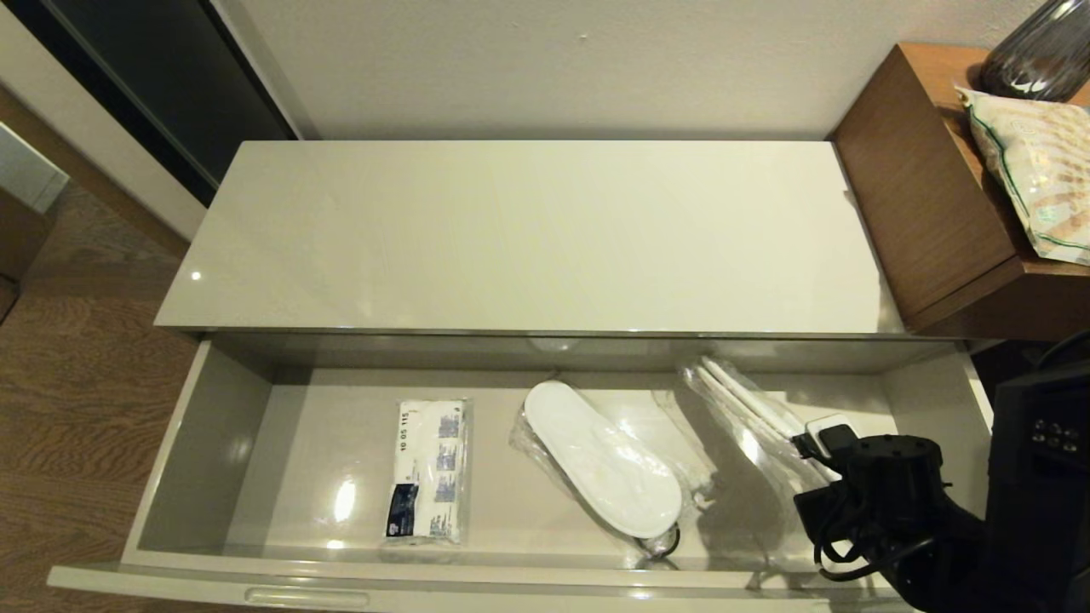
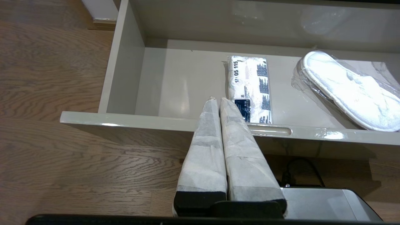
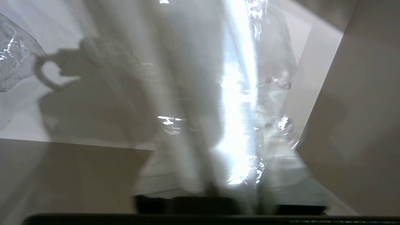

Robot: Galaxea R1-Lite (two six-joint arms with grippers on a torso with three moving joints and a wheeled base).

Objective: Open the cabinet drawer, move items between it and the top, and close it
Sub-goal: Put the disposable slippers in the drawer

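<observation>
- The cabinet drawer [image 1: 204, 443] stands pulled out under the bare top [image 1: 528, 238].
- Right gripper [image 1: 817, 443], jaws clamped on the right slipper pack [image 1: 749, 409], tilted on edge inside the drawer.
- Second slipper pack [image 1: 605, 464] lies flat mid-drawer, beside a blue-printed packet [image 1: 428, 468].
- Left gripper [image 2: 217, 100], jaws together, hangs at the drawer's front edge.

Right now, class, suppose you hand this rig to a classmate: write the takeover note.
Right gripper: down in the cabinet drawer at its right end, at the tilted slipper pack; grip not visible.
Left gripper: shut, empty, parked outside the drawer front.
Second slipper pack lies flat mid-drawer, the printed white packet to its left.
Done: drawer open.
Left: tilted pack down flat in the drawer, close drawer.
</observation>
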